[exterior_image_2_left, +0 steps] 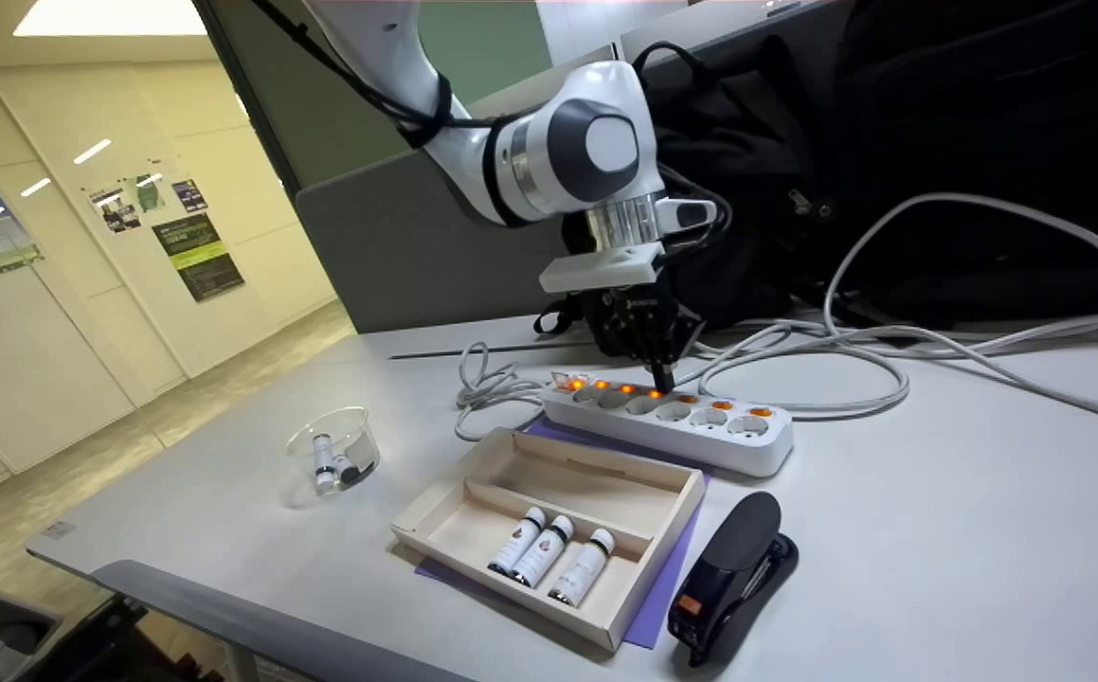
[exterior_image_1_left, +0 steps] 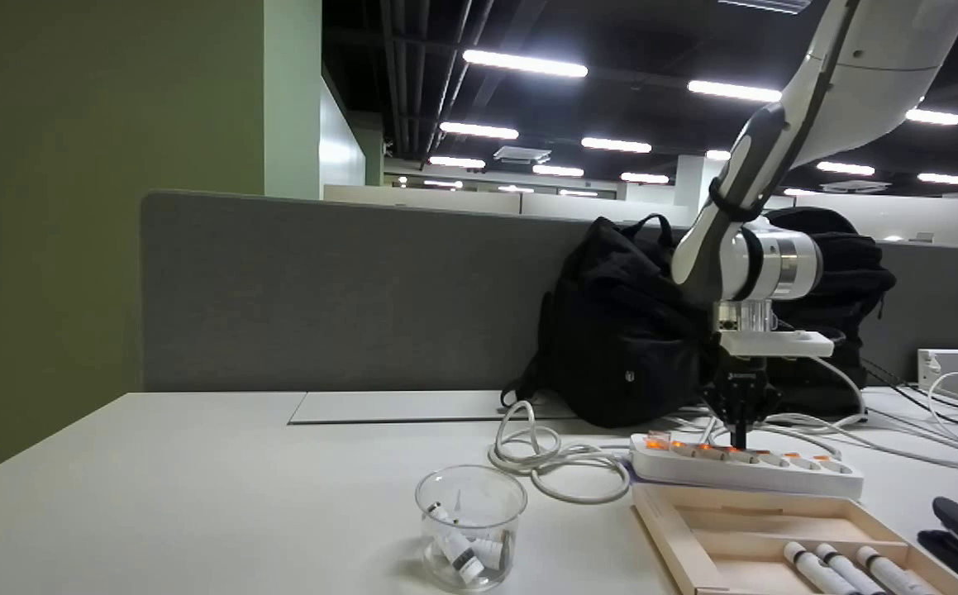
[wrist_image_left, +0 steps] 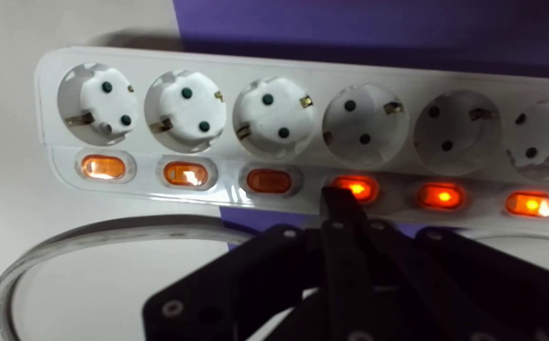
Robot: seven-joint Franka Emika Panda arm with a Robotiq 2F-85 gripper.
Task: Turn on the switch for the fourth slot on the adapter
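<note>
Jaws clenched together, the Robotiq gripper (exterior_image_2_left: 663,383) points down at a glowing switch (wrist_image_left: 364,188) on the white power strip (exterior_image_2_left: 667,434).

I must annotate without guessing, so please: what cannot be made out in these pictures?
Wrist view: part of a lit switch, hidden by the gripper; contact cannot be told.
Wrist view: one end of the adapter, cut off by the right edge.
In an exterior view: print on three vials, too small to read.
</note>
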